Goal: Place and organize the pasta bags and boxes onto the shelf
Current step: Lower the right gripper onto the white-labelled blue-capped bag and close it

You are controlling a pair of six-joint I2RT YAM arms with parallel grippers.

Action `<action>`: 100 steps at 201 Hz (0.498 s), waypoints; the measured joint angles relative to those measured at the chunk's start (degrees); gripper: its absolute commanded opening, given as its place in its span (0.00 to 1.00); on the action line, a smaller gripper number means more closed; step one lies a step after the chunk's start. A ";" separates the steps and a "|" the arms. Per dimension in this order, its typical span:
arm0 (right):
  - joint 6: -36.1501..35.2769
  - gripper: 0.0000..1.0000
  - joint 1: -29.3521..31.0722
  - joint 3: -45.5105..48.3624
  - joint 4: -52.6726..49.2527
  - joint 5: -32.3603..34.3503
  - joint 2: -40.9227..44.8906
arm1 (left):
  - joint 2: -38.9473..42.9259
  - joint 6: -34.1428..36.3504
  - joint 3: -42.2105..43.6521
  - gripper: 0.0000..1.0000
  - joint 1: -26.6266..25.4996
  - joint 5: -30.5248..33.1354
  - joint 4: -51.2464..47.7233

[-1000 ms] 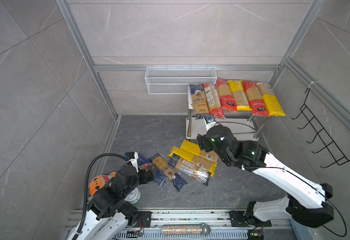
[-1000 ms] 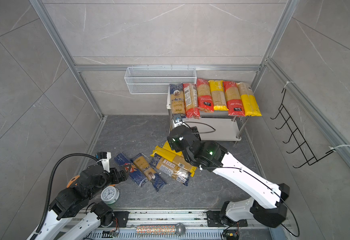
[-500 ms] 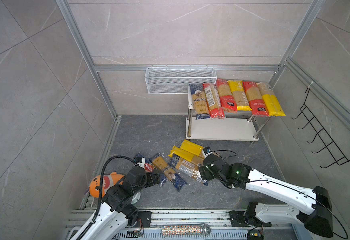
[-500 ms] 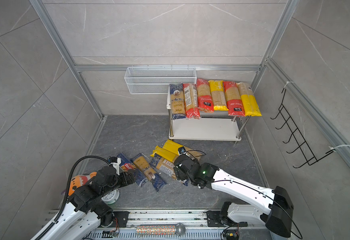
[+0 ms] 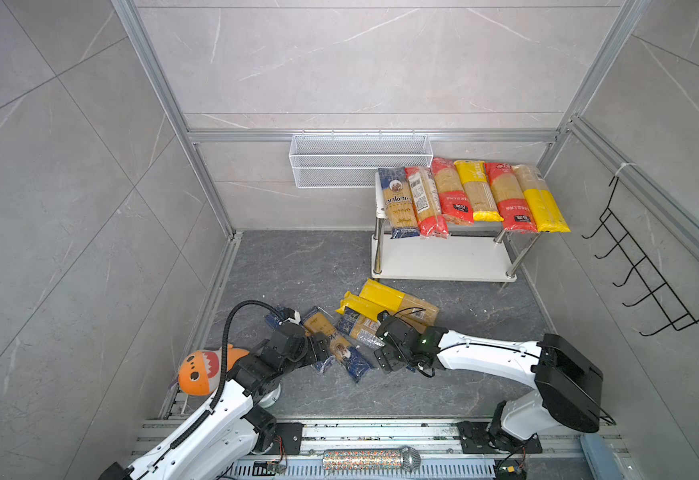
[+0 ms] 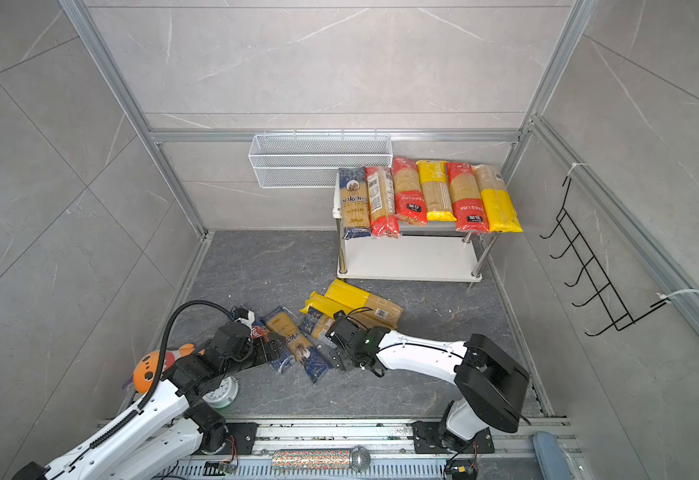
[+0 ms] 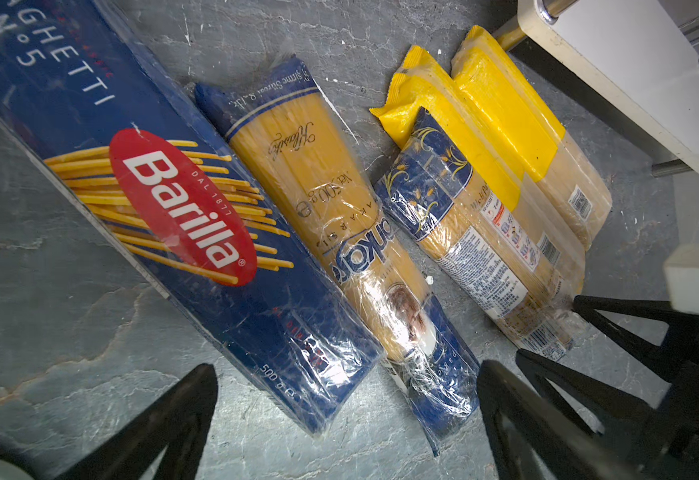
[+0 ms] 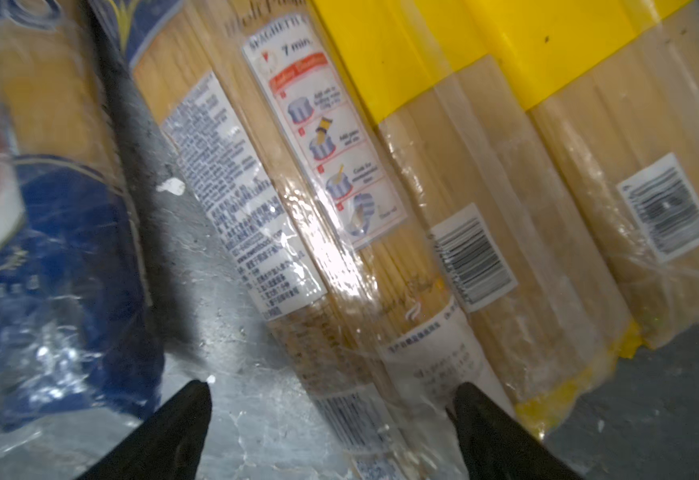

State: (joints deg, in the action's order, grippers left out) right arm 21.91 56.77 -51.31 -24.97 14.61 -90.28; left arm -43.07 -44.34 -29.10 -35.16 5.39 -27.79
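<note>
The right gripper (image 8: 333, 386) came down from the white 2-tier shelf (image 5: 443, 257), jaws wide over the clear "SPAGHETTI 7 min." bag (image 8: 297, 187). The left gripper (image 7: 347, 368), wide too, faces the dark blue "Barilla" box (image 7: 152, 187).

The white shelf (image 5: 443, 262) at right centre of both top views carries six spaghetti packs (image 5: 474, 195) side by side on its upper board, while the grey floor (image 5: 297, 257) at lower centre bears the Barilla box (image 7: 164, 208), two blue-ended bags (image 5: 331, 336) and two yellow-ended bags (image 5: 381, 299).
</note>
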 measured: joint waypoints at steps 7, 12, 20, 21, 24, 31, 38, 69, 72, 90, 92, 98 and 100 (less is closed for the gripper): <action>-0.50 0.95 0.02 -0.02 0.28 0.59 -0.92 | -0.44 0.02 0.00 1.00 0.00 0.00 0.31; -0.74 0.95 0.00 -0.04 0.46 0.85 -1.38 | -0.76 0.07 0.00 1.00 0.00 0.00 0.57; -1.07 0.95 0.02 -0.15 0.70 1.46 -2.03 | -1.27 0.20 0.00 1.00 0.00 0.00 0.96; -1.18 0.95 0.02 -0.20 0.76 1.64 -2.14 | -1.31 0.20 0.00 1.00 0.00 0.02 1.01; -1.22 0.95 0.02 -0.28 0.81 1.73 -2.34 | -1.51 0.24 0.00 1.00 0.00 0.00 1.16; -1.62 0.96 0.00 -0.57 0.92 2.38 -2.86 | -1.81 0.37 0.00 1.00 0.00 0.00 1.29; -1.95 0.96 0.00 -0.96 0.90 2.95 -3.48 | -2.05 0.48 0.00 1.00 0.00 0.00 1.33; -2.71 0.96 -0.07 -2.67 0.83 5.60 -5.84 | -2.29 1.16 0.00 1.00 0.00 0.07 1.36; -2.75 0.96 -0.07 -2.73 0.83 5.73 -5.92 | -2.29 1.25 0.00 1.00 0.00 0.07 1.33; -3.54 0.97 -0.46 -3.04 0.76 5.99 -6.05 | -2.27 1.60 0.00 1.00 0.00 0.15 1.33; -3.56 0.97 -0.50 -3.04 0.76 5.99 -6.05 | -2.27 1.66 0.00 1.00 0.00 0.20 1.33; -3.76 0.97 -0.81 -3.19 0.70 5.84 -6.12 | -2.25 1.77 0.00 1.00 0.00 0.24 1.33; -3.78 0.97 -0.92 -3.23 0.68 5.75 -6.16 | -2.25 1.86 0.00 1.00 0.00 0.26 1.33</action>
State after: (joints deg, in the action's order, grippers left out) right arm 18.13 55.86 -54.54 -24.29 20.36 -96.44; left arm -45.32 -42.48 -29.10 -35.16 5.65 -26.46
